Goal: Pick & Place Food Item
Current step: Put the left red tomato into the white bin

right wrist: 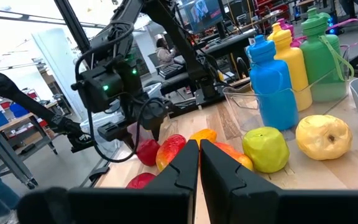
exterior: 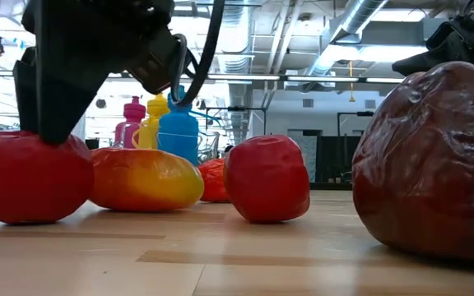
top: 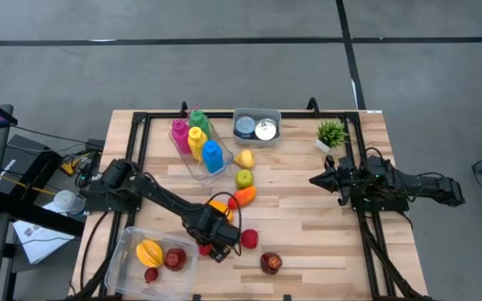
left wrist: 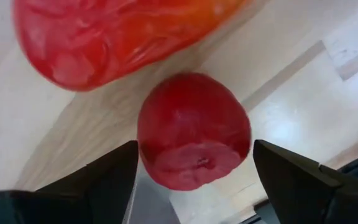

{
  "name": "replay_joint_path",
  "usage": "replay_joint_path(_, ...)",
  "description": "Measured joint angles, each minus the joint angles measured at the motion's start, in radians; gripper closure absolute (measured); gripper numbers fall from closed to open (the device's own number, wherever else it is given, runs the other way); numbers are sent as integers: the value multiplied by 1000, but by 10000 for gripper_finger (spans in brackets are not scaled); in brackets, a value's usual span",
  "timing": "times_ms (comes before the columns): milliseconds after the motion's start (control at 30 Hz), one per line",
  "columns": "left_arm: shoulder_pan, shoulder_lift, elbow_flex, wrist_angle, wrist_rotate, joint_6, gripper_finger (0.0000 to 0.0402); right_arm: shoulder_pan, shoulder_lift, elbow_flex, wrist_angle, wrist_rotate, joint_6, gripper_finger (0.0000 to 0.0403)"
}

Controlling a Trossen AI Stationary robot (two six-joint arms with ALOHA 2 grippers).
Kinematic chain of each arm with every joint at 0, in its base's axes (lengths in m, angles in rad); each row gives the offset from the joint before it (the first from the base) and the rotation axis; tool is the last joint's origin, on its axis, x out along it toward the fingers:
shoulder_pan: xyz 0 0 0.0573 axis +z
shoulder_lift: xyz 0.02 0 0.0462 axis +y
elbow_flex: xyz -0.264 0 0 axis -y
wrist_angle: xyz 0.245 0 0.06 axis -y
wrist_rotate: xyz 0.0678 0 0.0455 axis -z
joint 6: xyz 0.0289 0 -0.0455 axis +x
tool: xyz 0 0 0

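Observation:
My left gripper (top: 213, 244) is open and low over a small red fruit (left wrist: 191, 134) that sits on the table near its near edge. One finger stands on each side of the fruit. In the low view the gripper (exterior: 48, 136) reaches down to the fruit's top (exterior: 25, 179). An orange-yellow fruit (exterior: 142, 179) lies just behind it. My right gripper (right wrist: 199, 163) is shut and waits above the table's right side (top: 318, 178). My left gripper comes at the small red fruit from above, pointing down, with its fingers (left wrist: 114, 177) on either side. I cannot tell whether they touch it. The fruit rests on the table.
A clear tub (top: 124, 251) near the left front corner holds yellow and red fruit. A red apple (top: 248, 239) and a dark red fruit (top: 271, 263) lie right of the gripper. Farther back are a green apple (top: 243, 177), a yellow pear (top: 243, 159), bottles (top: 197, 142), a grey bin (top: 256, 125) and a plant (top: 331, 132).

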Motion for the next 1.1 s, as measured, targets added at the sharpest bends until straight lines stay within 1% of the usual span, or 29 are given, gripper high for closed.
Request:
replay_joint_path(67,-10,0,0,27,-3,0,94,0,0,0,1,0,0,391)
replay_joint_path(167,-27,0,0,81,-36,-1,88,0,0,0,0,0,0,391)
replay_joint_path(233,-40,0,0,117,-77,0,83,0,0,0,0,0,0,391)
replay_joint_path(333,-51,0,0,127,-131,-16,76,0,0,0,0,0,0,391)
replay_joint_path(567,-49,3,0,120,-138,-60,70,0,0,0,0,0,0,391)
replay_joint_path(667,-48,16,-1,111,-95,-81,70,0,0,0,0,0,0,391)
replay_joint_path(800,-49,68,1,125,15,-96,73,0,0,0,1,0,0,391)
replay_joint_path(900,-42,95,1,167,86,-109,76,0,0,0,0,0,0,390)
replay_joint_path(1000,-39,101,1,179,104,-132,77,0,0,0,0,0,0,390)
replay_joint_path(1100,-36,101,1,151,129,-150,77,0,0,0,0,0,0,390)
